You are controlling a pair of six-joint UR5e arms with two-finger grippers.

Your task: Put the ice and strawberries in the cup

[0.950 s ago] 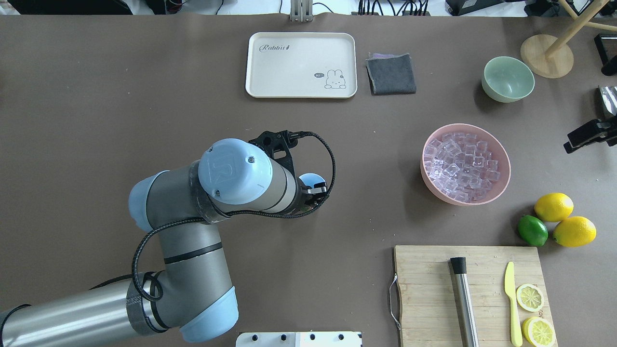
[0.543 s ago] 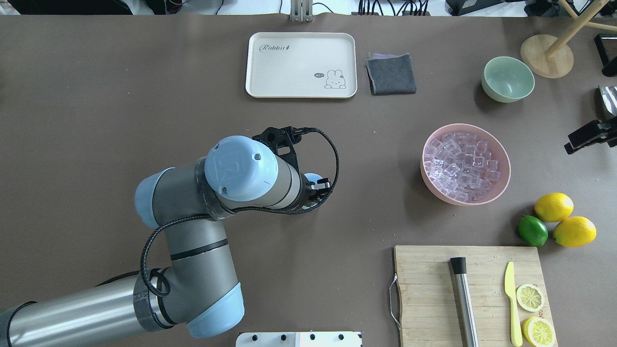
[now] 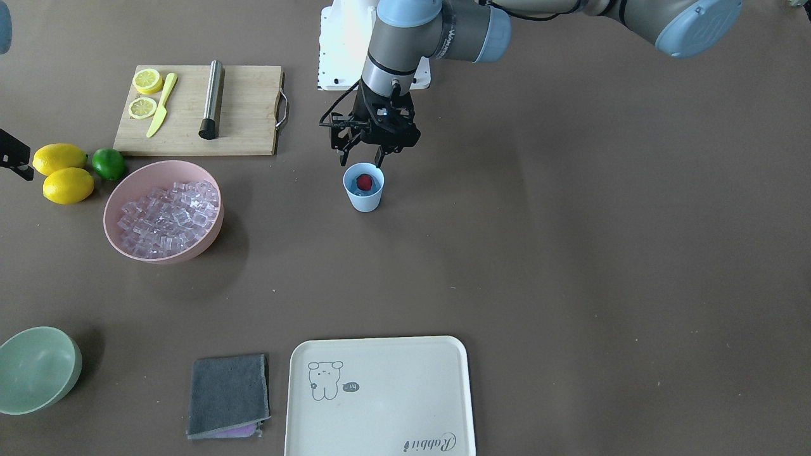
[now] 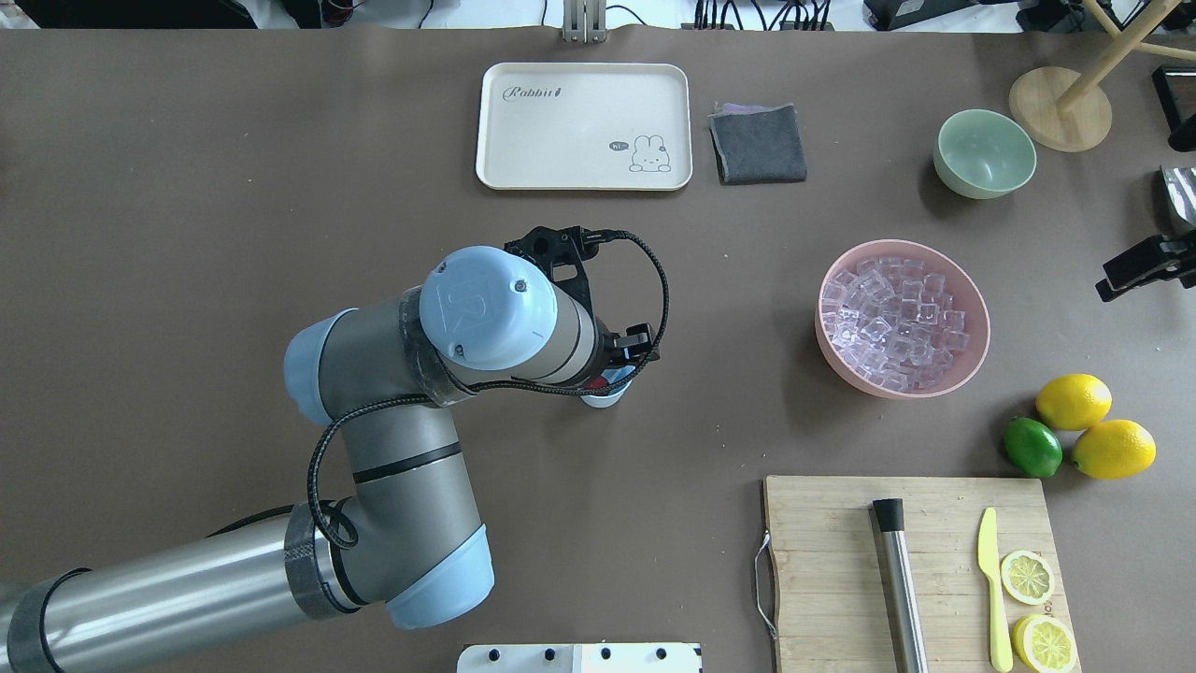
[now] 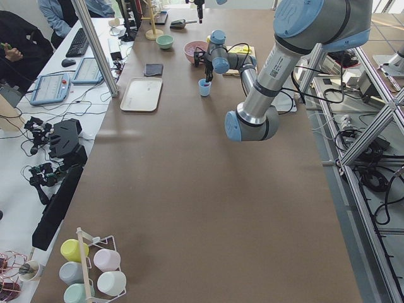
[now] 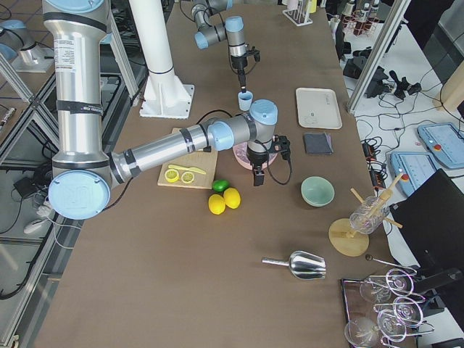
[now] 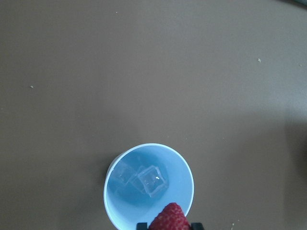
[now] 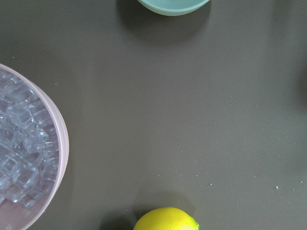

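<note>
The pale blue cup (image 3: 363,197) stands mid-table. The red strawberry (image 3: 363,182) lies inside it, by the wall on the robot's side, and shows at the bottom of the left wrist view (image 7: 168,218). Two ice cubes (image 7: 152,181) rest on the cup's bottom. My left gripper (image 3: 364,158) hangs just above the cup, jaws apart and holding nothing. More ice (image 3: 165,215) fills the pink bowl (image 3: 218,209). My right gripper (image 4: 1135,266) hovers beyond that bowl at the table's right edge; I cannot tell whether it is open or shut.
A cutting board (image 3: 247,107) holds a muddler, a yellow knife and lemon slices. Two lemons (image 3: 60,171) and a lime (image 3: 109,163) lie beside the pink bowl. A green bowl (image 3: 35,370), a grey cloth (image 3: 228,396) and a cream tray (image 3: 380,392) sit on the far side.
My left arm has shifted right and away from the robot over the cup. The cup's open mouth is now covered by the wrist, and a bit of red shows at the cup.
</note>
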